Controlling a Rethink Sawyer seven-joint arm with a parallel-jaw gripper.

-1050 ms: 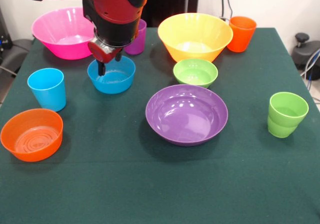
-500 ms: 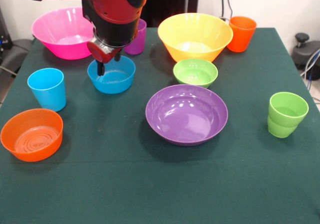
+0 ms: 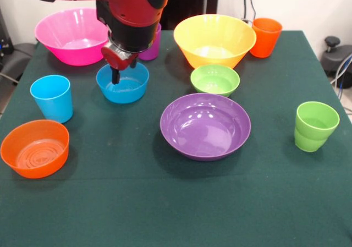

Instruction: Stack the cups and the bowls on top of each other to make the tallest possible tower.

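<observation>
My gripper (image 3: 117,73) hangs low over the far left rim of the small blue bowl (image 3: 127,85). The gripper is open. Behind the arm a purple cup (image 3: 153,48) is partly hidden. The large pink bowl (image 3: 66,38) sits at the back left and the large yellow-orange bowl (image 3: 214,38) at the back centre, with an orange cup (image 3: 266,37) beside it. A small green bowl (image 3: 215,80) and the wide purple bowl (image 3: 205,126) lie mid-table. A sky blue cup (image 3: 51,97) and small orange bowl (image 3: 34,148) stand at the left, a lime green cup (image 3: 315,126) at the right.
Everything rests on a dark green tablecloth (image 3: 165,203) whose nearest part holds nothing. Dark equipment (image 3: 336,54) stands just past the table's right edge.
The arm and gripper have shifted slightly to the right over the blue bowl. No cup or bowl has moved.
</observation>
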